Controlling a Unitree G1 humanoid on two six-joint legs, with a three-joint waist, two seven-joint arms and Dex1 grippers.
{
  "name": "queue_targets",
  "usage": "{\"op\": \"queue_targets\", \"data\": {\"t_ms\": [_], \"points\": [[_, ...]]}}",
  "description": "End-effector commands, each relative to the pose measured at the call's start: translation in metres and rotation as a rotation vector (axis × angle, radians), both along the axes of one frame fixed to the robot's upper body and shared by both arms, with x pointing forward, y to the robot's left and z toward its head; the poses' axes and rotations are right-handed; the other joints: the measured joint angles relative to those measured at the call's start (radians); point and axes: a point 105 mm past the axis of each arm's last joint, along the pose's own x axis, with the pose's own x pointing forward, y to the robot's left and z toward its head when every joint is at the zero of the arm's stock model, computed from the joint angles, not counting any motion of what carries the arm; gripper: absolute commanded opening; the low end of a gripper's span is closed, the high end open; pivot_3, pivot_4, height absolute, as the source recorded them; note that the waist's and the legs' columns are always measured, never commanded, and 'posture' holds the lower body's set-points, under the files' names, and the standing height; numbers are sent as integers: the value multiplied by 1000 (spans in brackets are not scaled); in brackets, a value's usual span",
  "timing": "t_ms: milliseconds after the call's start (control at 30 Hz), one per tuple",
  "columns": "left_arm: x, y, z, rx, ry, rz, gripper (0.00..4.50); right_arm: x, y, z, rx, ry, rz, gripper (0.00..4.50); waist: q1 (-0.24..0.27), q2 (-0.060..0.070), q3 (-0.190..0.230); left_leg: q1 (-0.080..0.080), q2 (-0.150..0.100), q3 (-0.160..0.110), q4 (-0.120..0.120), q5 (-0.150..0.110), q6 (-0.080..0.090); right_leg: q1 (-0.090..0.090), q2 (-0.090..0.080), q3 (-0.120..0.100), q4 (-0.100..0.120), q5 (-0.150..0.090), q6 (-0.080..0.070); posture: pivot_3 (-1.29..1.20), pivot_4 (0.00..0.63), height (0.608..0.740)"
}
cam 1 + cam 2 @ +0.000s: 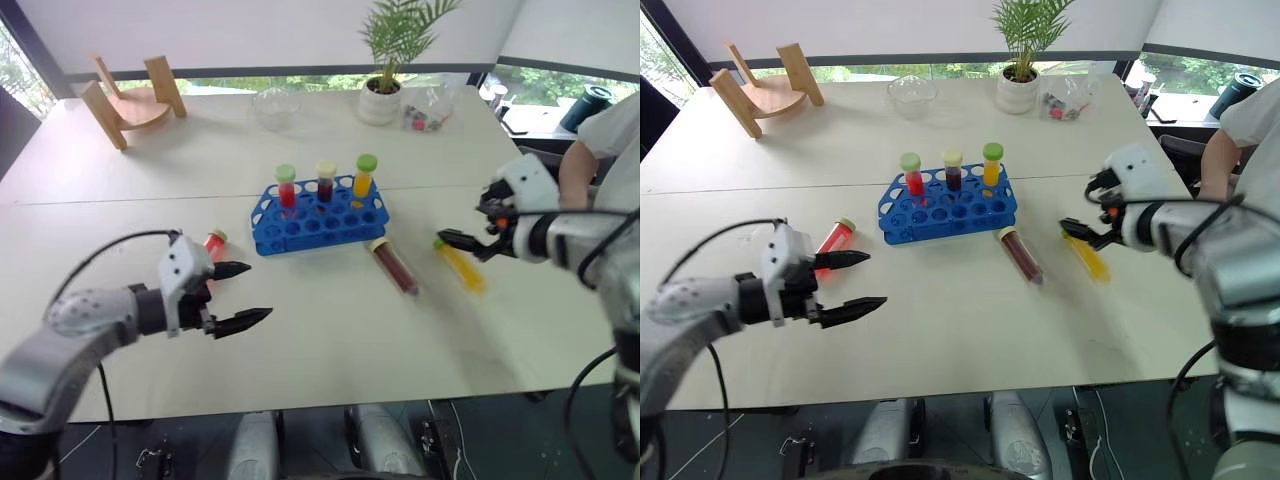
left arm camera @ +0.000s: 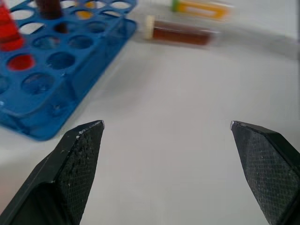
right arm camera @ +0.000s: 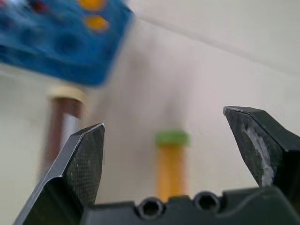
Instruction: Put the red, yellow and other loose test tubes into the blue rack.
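the left gripper (image 1: 243, 295) hovers over the white table (image 1: 330, 340) with its jaws spread wide and nothing between them. just beyond it the red test tube (image 1: 835, 239) lies flat on the table, left of the blue rack (image 1: 318, 216). the rack stands mid-table with three capped tubes upright in its back row: red, dark and orange. just right of the rack the dark brown tube (image 1: 394, 266) lies flat, cream cap toward the rack. further right the yellow tube (image 1: 461, 266) lies flat, green cap close to the right gripper (image 1: 468, 243), whose jaws are also spread and empty
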Motion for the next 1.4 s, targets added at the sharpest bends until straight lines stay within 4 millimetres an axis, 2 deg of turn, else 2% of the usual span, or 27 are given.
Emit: {"op": "queue_targets", "data": {"t_ms": [33, 433, 533, 667, 700, 767, 867, 1000, 1133, 1233, 1400], "points": [[-10, -2, 12, 11, 27, -115, 4443, -1, -4, -12, 5, 178, 0, 4500, -3, 0, 0, -1, 0, 0, -2, 0, 0, -1, 0, 0, -2, 0, 0, 0, 150, 740], [-2, -1, 25, 37, -21, -138, 4443, 32, -6, -47, -68, 339, 121, 4500, -3, 1, 1, -8, 0, 4, -1, -2, 4, -10, 0, 1, -1, 3, 5, 0, 150, 740], [-3, 0, 27, 41, -35, -132, 4500, 35, -7, -54, -89, 365, 142, 3119, -2, 1, 1, -8, 0, 4, -1, -2, 4, -10, 0, 1, -1, 3, 5, 0, 150, 740], [-1, 1, 29, 47, -48, -114, 4500, 38, -3, -53, -87, 368, 168, 987, -1, 1, 1, -8, 0, 4, -1, -2, 4, -10, 0, 1, 0, 3, 5, 0, 150, 740], [-1, 2, 29, 48, -50, -108, 4500, 39, -1, -50, -83, 354, 174, 800, -2, 1, 1, -8, 0, 4, -1, -2, 4, -10, 0, 1, 0, 3, 5, 0, 150, 740], [0, 4, 30, 44, -52, -91, 4500, 44, 10, -32, -20, 288, 197, 799, -6, 1, 1, -8, 1, 4, -1, -2, 4, -10, 1, 1, 1, 3, 5, 0, 150, 740], [2, 6, 31, 28, -55, -62, 4500, 51, 35, 5, 137, 140, 241, 799, -13, 2, 2, -8, 1, 3, -1, -2, 4, -11, 1, 1, 2, 3, 5, 0, 150, 740], [5, 7, 32, -12, -57, -10, 4500, 51, 84, 70, 459, -376, 366, 799, -19, 1, 1, -8, 1, 2, -1, -2, 4, -12, 1, 1, 7, 3, 5, 0, 150, 740], [5, 3, 33, -30, -55, -4, 4500, 37, 102, 76, 673, -584, 384, 799, -13, 0, 1, -8, 1, -1, -1, -2, 3, -12, 2, -1, 8, 2, 5, 0, 150, 740], [6, 1, 33, -39, -54, 1, 4500, 29, 116, 70, 785, -693, 413, 799, -9, 1, 1, -8, -1, 0, 0, 0, 1, -11, -1, 0, 9, 3, 5, 0, 150, 740], [7, -3, 36, -43, -58, -6, 4500, 37, 128, 42, 796, -765, 393, 799, -18, 1, 1, -6, -1, 1, 1, 1, -2, -11, 0, 0, 12, 3, 6, 0, 150, 740]]}}
